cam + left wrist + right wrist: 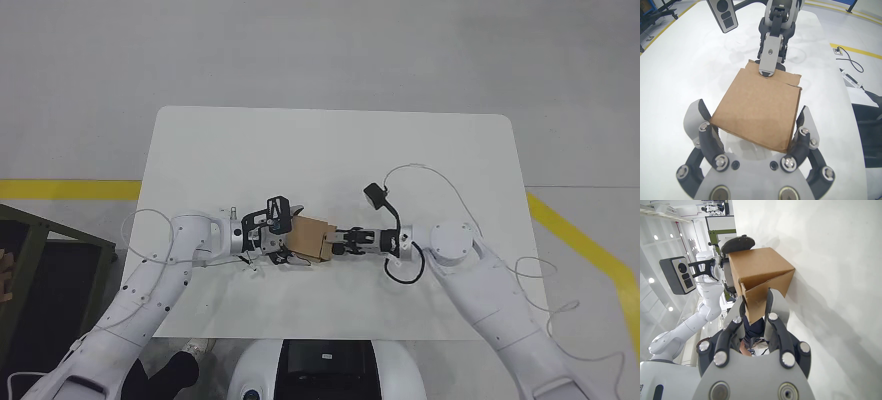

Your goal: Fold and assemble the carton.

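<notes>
Grippers held a brown cardboard carton [310, 238] from its two opposite ends. It was about midway along the white worktop [450, 160], somewhat nearer the front edge than the back edge. Whether the box rested on the worktop or was held up clear of it could not be told.

The left gripper [278, 238] was spread wide around the closed end. In the left wrist view the left gripper [752, 115] straddled the carton [757, 108]. Its fingers [694, 121] pressed their dark pads against the two corners of that end, so the box was clamped between them.

The right gripper [336, 243] was at the other end, where the flaps were not yet folded shut. In the right wrist view the right gripper [756, 299] was closed to a narrow gap on one end flap [755, 308] that stuck out from the carton [761, 264]. One of its fingers [776, 302] lay on each face of the flap. Beyond the box, the left gripper [734, 268] showed a pad on each side of the far end. From the left wrist, the right gripper [770, 71] had one finger laid over the flap's upper face.
</notes>
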`<state>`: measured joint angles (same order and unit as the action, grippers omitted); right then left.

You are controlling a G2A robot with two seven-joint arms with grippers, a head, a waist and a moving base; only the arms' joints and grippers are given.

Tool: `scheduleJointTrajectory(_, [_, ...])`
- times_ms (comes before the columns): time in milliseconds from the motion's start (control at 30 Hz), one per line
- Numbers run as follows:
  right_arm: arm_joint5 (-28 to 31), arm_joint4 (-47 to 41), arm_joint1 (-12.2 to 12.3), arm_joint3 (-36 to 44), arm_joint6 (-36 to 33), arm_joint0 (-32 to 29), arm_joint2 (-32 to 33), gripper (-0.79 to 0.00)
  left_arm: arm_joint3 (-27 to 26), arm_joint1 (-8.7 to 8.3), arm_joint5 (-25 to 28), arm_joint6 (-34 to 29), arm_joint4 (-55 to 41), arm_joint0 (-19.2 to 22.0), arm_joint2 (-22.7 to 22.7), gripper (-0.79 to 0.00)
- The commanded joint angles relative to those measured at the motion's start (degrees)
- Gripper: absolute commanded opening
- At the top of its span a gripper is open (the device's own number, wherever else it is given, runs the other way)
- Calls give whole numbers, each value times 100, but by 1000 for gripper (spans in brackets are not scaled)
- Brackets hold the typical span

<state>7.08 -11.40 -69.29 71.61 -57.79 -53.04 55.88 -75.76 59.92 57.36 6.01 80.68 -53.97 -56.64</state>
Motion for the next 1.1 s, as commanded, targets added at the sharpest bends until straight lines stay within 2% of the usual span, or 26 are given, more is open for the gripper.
scheduleJointTrajectory(0, [-11, 7, -3, 33, 11, 5, -8, -594, -5, -1, 1, 8, 0, -2, -1, 0])
scheduleJointTrajectory(267, [-87, 71, -27, 138, 94, 30, -97, -616, -20, -5, 2, 5, -2, -10, -7, 0])
scheduleJointTrajectory(700, [-123, 110, 14, 145, 79, -30, 36, -526, -13, -11, -10, -39, -24, -15, -21, 0])
scheduleJointTrajectory(833, [-119, 81, 52, 232, 31, -106, 151, -520, -15, -11, 6, -54, -30, -9, -19, 0])
scheduleJointTrajectory(1000, [-128, 104, 100, 355, -28, -193, 278, -588, -16, -10, -11, -58, -43, -9, -19, 0])
scheduleJointTrajectory(1067, [-148, 133, 114, 390, -47, -223, 302, -656, -16, -10, -11, -61, -46, -7, -18, 0])
